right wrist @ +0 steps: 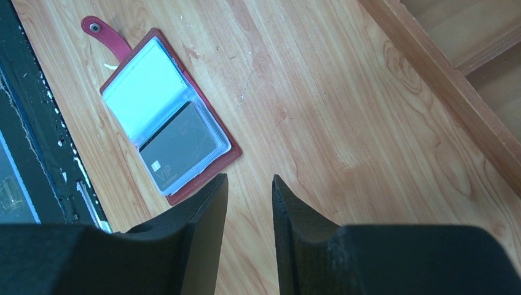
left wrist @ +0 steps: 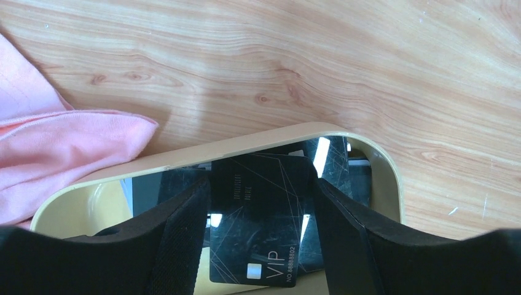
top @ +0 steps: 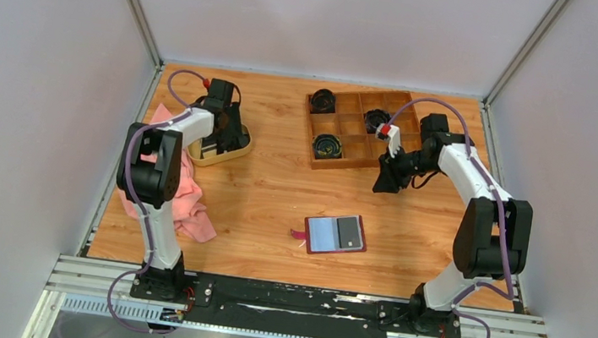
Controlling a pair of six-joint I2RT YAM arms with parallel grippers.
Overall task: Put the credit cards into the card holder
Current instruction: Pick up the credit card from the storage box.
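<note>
Dark-red leather wallet (top: 323,235), 6 o'clock: one grey card (top: 349,232) pocketed. Left gripper (left wrist: 263,184) closing on black VIP card (left wrist: 258,233) in oval tan dish (left wrist: 258,140), more beneath; right gripper (right wrist: 250,181) narrow, empty.

Dark red card holder (right wrist: 164,117), black credit card (left wrist: 258,215), pink cloth (left wrist: 55,153).

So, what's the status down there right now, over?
Left hand closing on a black card in the tan dish. Right hand slightly open, empty, hovering. Wallet lies open, one dark card already in. Nothing blocking it.
</note>
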